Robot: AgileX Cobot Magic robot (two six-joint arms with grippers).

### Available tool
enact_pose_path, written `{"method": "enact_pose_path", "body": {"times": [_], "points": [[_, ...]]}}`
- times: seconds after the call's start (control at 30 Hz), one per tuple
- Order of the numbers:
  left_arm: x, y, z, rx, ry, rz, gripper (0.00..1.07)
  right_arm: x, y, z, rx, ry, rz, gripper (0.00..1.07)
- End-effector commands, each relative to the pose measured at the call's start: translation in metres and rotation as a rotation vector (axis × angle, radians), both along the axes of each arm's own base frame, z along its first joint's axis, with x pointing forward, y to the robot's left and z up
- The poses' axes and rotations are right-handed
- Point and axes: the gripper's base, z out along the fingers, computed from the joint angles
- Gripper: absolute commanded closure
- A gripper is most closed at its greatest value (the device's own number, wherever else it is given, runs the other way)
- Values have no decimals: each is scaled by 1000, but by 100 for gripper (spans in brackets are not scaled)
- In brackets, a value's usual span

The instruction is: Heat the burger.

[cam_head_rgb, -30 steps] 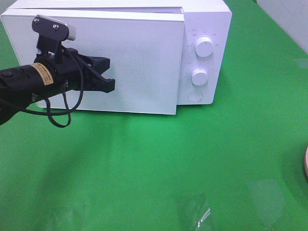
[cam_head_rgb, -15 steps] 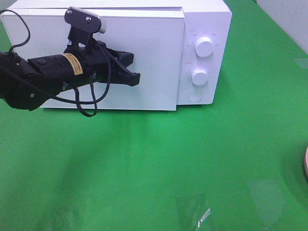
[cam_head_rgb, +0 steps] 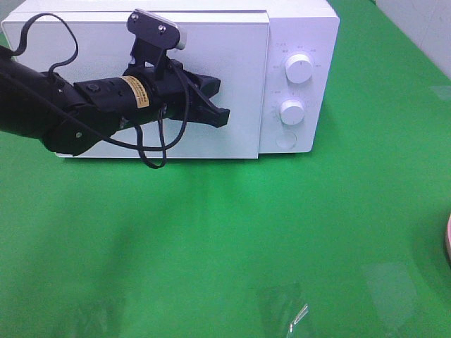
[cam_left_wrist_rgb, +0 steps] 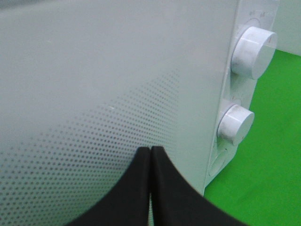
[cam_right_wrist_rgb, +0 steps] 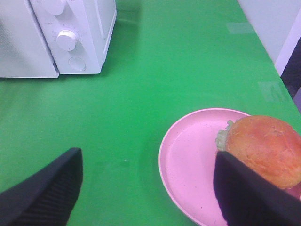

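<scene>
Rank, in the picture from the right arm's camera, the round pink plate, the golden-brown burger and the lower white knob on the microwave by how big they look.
1. Round pink plate
2. Golden-brown burger
3. Lower white microwave knob; it sits farthest from the camera, so it may look smaller than it is.

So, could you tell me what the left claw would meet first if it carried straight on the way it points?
Probably the microwave door. The shut left claw points at its dotted panel near the edge beside the knobs, though the remaining gap is unclear.
</scene>
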Motion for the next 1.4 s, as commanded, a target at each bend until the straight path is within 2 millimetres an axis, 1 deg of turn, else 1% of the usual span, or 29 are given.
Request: {"method": "enact_pose_path", "body": {"times": [0.03,0.33,0.43,0.5,0.53,0.6,0.63,0.67,0.7,0.73,0.77,0.87,0.9,0.93,0.97,1.0,1.03,1.07,1.1,1.13,1.17,1.2,1.23,1.27,1.3,1.4], "points": [[12,4,12,-82,-10,78,107,-3,0,0,-3,-33,4,32],[35,-8,12,-70,2,96,107,-3,0,0,-3,-33,4,32],[36,-10,14,-77,-1,95,107,-3,0,0,-3,-33,4,32],[35,-11,16,-79,-4,92,107,-3,0,0,-3,-33,4,32],[31,-15,18,-74,10,84,107,-3,0,0,-3,-33,4,32],[30,-15,19,-70,22,87,107,-3,0,0,-3,-33,4,32],[25,-19,22,-55,49,82,107,-3,0,0,-3,-33,4,32],[25,-19,22,-55,49,82,107,-3,0,0,-3,-33,4,32],[20,-21,26,-32,69,78,107,-3,0,0,-3,-33,4,32],[20,-21,26,-32,69,78,107,-3,0,0,-3,-33,4,32],[13,-24,30,3,92,72,107,-3,0,0,-3,-33,4,32],[8,-26,33,36,119,71,107,-3,0,0,-3,-33,4,32],[2,-26,37,87,152,70,103,-3,0,0,-3,-33,4,32],[2,-26,37,87,152,70,103,-3,0,0,-3,-33,4,32],[-3,-26,40,129,179,70,90,-3,0,0,-3,-33,4,32],[-8,-25,41,164,209,74,67,-3,0,0,-3,-33,4,32],[-8,-25,41,164,209,74,67,-3,0,0,-3,-33,4,32],[-10,-25,40,185,228,77,51,-3,0,0,-3,-33,4,32],[-10,-25,40,185,228,77,51,-3,0,0,-3,-33,4,32],[-16,-26,39,223,260,77,21,-3,0,0,-3,-33,4,32],[-22,-26,38,271,302,79,4,-3,0,0,-3,-33,4,32],[-22,-26,38,271,302,79,4,-3,0,0,-3,-33,4,32],[-29,-25,39,321,347,85,6,-3,0,0,-3,-33,4,32],[-29,-25,39,321,347,85,6,-3,0,0,-3,-33,4,32],[-39,-25,42,372,389,86,7,-3,0,0,-3,-33,4,32],[-43,-24,42,402,415,91,7,-3,0,0,-3,-33,4,32]]}}
